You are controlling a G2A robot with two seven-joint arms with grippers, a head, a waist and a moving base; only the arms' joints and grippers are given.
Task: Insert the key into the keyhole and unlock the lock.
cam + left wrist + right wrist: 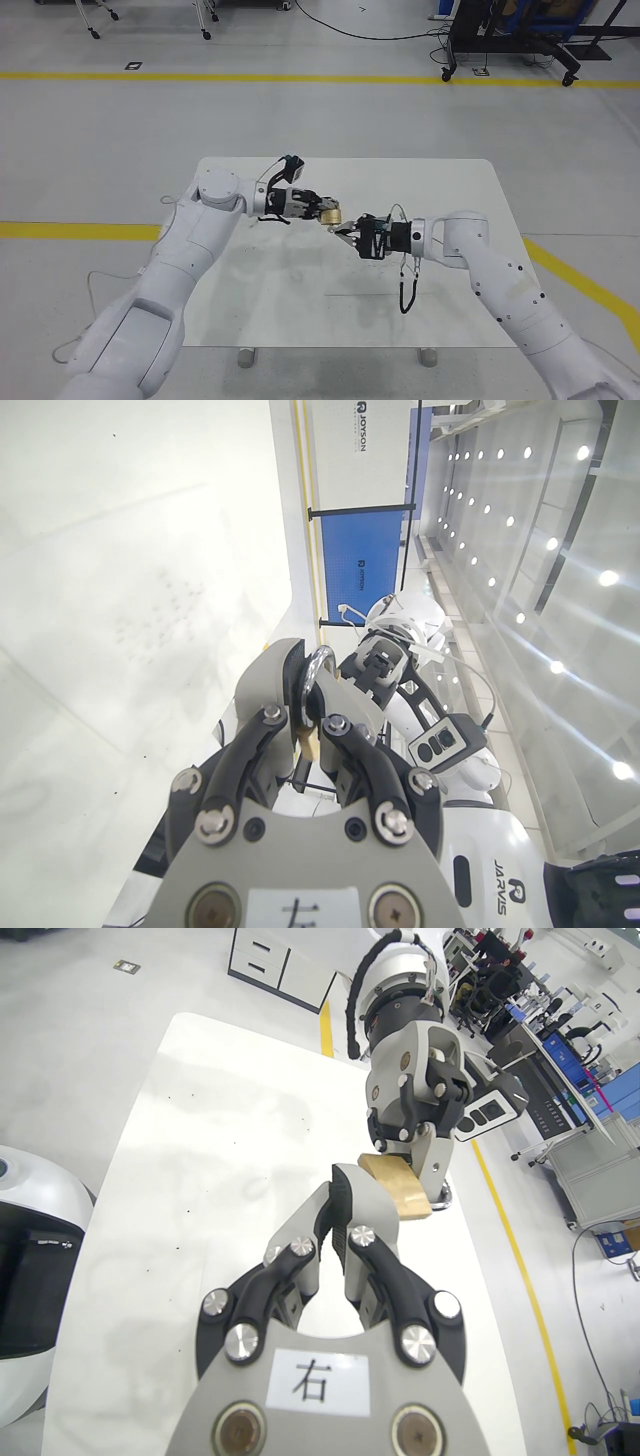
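Observation:
A brass padlock [330, 212] with a silver shackle [316, 664] hangs above the middle of the white table [260, 300]. My left gripper [318, 208] is shut on it. In the left wrist view the fingers [272, 680] pinch the shackle end, and the brass body [310, 745] sits low between them. My right gripper [348, 232] is shut, with its tips right beside the padlock's brass body [402, 1190]. Its black pads [340, 1208] are pressed together. A thin metal key [339, 229] barely shows between them, pointing at the lock's near face.
A black cable loop [405, 290] dangles from the right forearm over the table. Yellow floor lines [60, 230] run past both table sides. Carts and desks [510, 35] stand far behind, well away from the arms.

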